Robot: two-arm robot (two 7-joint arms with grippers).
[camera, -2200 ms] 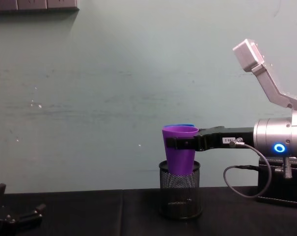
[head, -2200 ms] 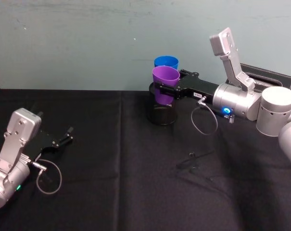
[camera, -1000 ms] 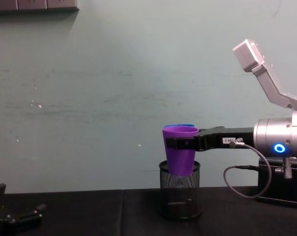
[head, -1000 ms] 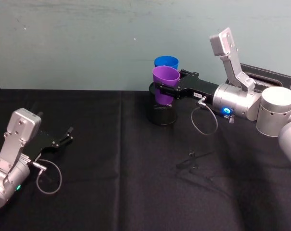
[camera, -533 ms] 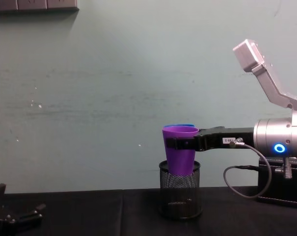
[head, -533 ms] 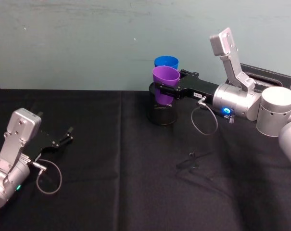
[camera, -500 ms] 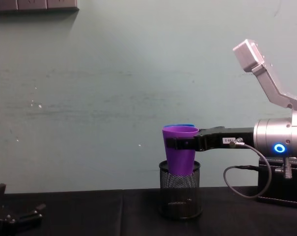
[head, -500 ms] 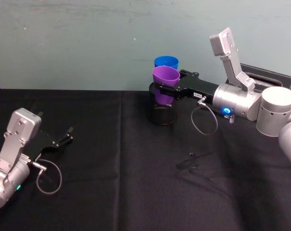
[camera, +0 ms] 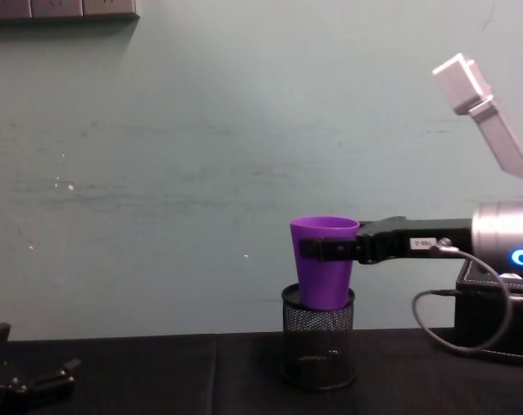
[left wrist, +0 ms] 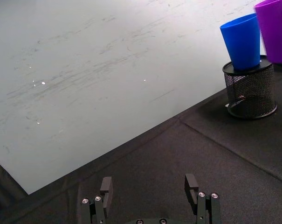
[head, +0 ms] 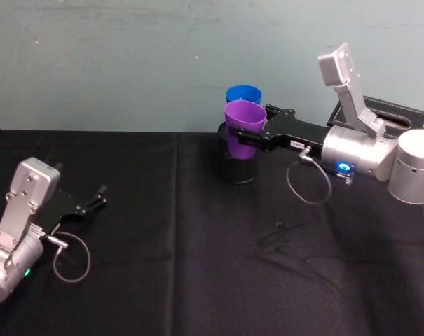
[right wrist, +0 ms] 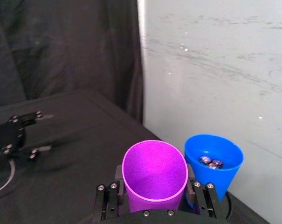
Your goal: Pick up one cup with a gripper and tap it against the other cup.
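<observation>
Head view: the left gripper [head: 99, 196] is recorded well left of the mesh pen holder [head: 234, 171], jaws spread and empty. The blue cup [head: 243, 93] is standing on top of the upturned holder; the purple cup [head: 244, 129] is held upright over the holder's near rim, clamped by the right gripper [head: 250, 133].

The purple cup [head: 244, 129] and blue cup [head: 243, 94] are plain; the mesh holder [head: 233, 170] and tablecloth [head: 197, 252] are black.
</observation>
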